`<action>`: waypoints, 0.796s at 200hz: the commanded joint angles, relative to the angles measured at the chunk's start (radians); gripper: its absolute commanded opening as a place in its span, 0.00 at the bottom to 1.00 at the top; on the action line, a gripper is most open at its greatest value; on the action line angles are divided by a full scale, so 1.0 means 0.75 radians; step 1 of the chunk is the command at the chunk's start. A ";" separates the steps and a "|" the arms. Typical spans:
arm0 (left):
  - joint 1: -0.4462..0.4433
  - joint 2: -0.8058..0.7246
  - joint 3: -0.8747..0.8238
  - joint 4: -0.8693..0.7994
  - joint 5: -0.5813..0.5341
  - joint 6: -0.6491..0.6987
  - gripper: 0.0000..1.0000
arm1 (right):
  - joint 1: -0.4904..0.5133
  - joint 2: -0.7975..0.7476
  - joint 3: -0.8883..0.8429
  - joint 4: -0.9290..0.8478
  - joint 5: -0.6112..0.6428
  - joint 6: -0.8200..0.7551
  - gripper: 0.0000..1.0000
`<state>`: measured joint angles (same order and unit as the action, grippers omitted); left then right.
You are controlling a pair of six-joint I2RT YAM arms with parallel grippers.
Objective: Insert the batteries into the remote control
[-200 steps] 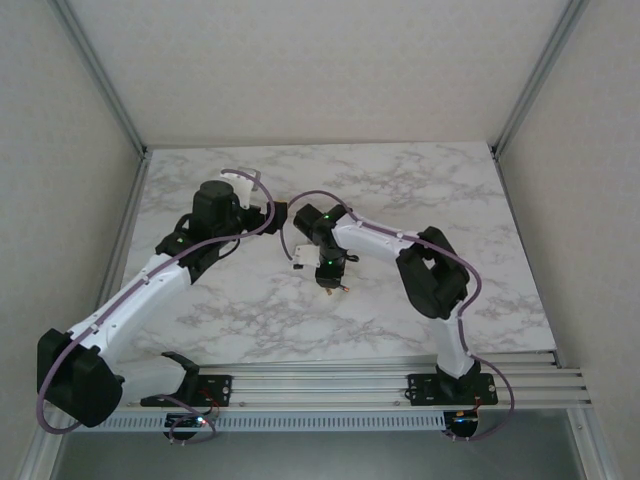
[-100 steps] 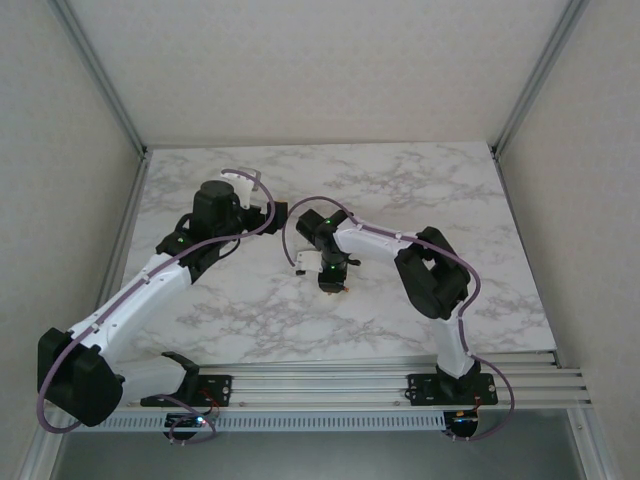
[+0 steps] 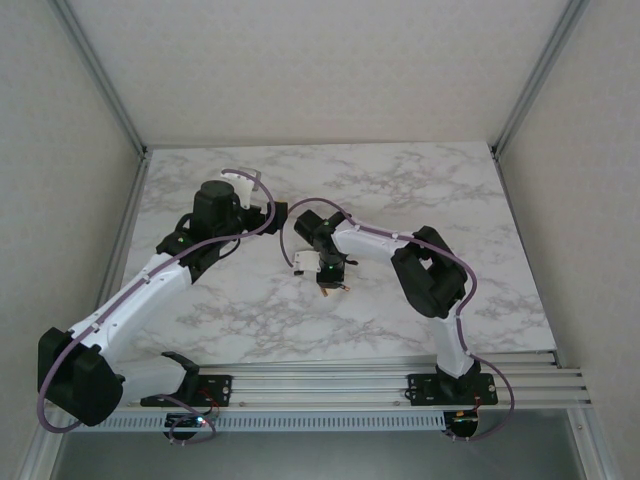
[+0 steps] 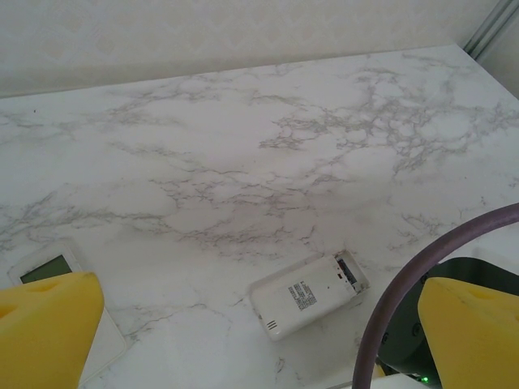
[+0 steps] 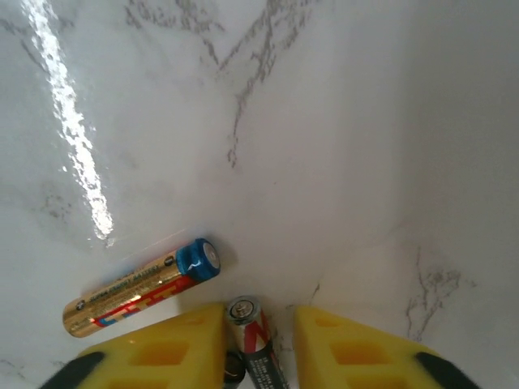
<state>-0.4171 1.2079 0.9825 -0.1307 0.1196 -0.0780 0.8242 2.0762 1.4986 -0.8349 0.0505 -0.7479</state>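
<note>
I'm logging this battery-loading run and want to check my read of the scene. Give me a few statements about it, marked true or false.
1. The gold battery lies flat on the table. True.
2. The right claw has nothing between its fingers. False: a dark-and-red battery sits between them.
3. The left claw is wide open. True.
4. The white remote lies buttons up. False: its labelled back faces up.
</note>
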 commanded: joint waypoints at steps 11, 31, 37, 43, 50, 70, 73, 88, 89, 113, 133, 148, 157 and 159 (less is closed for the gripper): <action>0.004 0.003 0.003 0.027 0.019 -0.007 1.00 | -0.036 0.021 -0.028 0.106 0.065 0.034 0.16; 0.004 -0.002 -0.001 0.032 0.012 -0.006 1.00 | -0.045 -0.015 -0.037 0.143 0.039 0.105 0.12; 0.004 -0.001 -0.001 0.033 0.010 -0.007 0.99 | -0.049 -0.030 -0.047 0.166 0.029 0.138 0.11; 0.004 0.000 -0.001 0.033 0.011 -0.006 1.00 | -0.053 -0.046 -0.057 0.183 0.019 0.169 0.10; 0.004 0.001 -0.002 0.033 0.012 -0.006 0.99 | -0.060 -0.064 -0.071 0.204 0.006 0.210 0.07; 0.004 0.007 -0.002 0.033 0.010 -0.006 0.99 | -0.079 -0.110 -0.117 0.281 -0.011 0.333 0.04; 0.004 0.009 -0.001 0.032 0.011 -0.006 1.00 | -0.083 -0.117 -0.120 0.293 -0.006 0.355 0.03; 0.004 0.023 0.002 0.028 0.015 -0.010 1.00 | -0.097 -0.156 -0.139 0.363 0.030 0.495 0.03; 0.004 0.023 0.003 0.027 0.016 -0.010 1.00 | -0.096 -0.162 -0.143 0.375 0.034 0.521 0.03; 0.002 0.062 0.025 0.004 0.001 -0.070 1.00 | -0.199 -0.301 -0.219 0.568 0.006 0.911 0.00; -0.047 0.176 0.206 -0.242 -0.166 -0.228 0.99 | -0.266 -0.402 -0.301 0.740 -0.066 1.220 0.00; -0.068 0.188 0.199 -0.256 -0.134 -0.399 1.00 | -0.283 -0.415 -0.322 0.815 -0.067 1.383 0.00; -0.068 0.178 0.138 -0.187 -0.068 -0.505 1.00 | -0.285 -0.397 -0.314 0.837 -0.043 1.431 0.00; -0.068 0.177 0.120 -0.163 -0.053 -0.524 1.00 | -0.284 -0.390 -0.309 0.840 -0.035 1.440 0.00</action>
<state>-0.4503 1.3468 1.1004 -0.2356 0.0563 -0.2401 0.6102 1.7851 1.2800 -0.3569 0.0257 0.0525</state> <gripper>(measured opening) 0.995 0.071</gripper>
